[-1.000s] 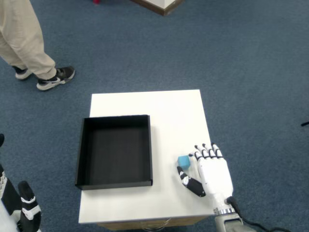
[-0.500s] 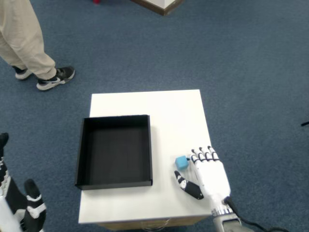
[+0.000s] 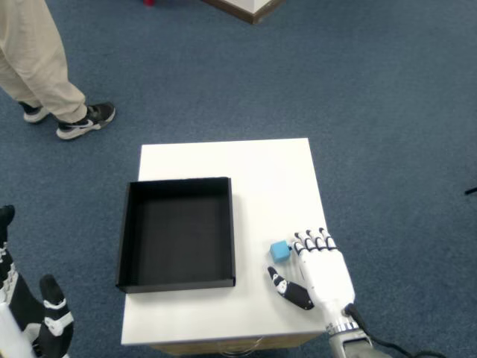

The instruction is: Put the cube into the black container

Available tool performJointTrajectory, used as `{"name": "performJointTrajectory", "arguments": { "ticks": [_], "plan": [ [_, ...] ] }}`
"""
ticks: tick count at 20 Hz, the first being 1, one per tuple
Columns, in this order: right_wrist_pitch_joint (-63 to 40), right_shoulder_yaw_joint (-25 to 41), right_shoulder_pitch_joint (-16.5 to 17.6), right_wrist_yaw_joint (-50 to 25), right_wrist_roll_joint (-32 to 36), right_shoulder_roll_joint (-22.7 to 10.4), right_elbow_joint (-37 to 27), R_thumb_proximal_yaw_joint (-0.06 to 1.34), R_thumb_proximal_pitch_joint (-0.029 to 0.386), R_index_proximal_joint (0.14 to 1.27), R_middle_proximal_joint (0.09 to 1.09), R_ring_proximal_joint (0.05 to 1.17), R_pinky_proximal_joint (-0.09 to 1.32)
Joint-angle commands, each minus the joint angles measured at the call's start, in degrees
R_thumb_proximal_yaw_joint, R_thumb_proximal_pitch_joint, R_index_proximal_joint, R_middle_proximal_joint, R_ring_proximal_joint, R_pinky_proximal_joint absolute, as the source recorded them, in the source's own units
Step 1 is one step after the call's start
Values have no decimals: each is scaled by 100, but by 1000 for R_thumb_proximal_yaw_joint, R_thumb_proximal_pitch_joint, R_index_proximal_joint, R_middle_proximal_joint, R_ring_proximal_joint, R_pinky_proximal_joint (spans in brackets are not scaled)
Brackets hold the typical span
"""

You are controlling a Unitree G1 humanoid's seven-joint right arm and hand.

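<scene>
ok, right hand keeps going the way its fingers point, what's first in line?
Fingers on the right hand point toward the table's far edge, so the way looks free: only bare white table ahead. The blue cube sits just left of the fingertips, probably off that line, though depth is unclear.

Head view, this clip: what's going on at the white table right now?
A humanoid's right hand rests on the white table right beside a small blue cube, fingers at the cube's right side and thumb spread below it. The cube sits on the table, not lifted, just right of the black container, which is empty. A person's legs stand on the carpet at upper left.
</scene>
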Motion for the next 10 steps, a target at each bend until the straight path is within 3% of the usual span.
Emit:
{"name": "performJointTrajectory", "arguments": {
  "ticks": [1,10],
  "plan": [
    [114,15,-212,-116,114,-49,-140,365,81,562,268,232,114],
    [292,126,-279,-427,344,-39,-533,328,110,590,253,199,68]
  ]
}}
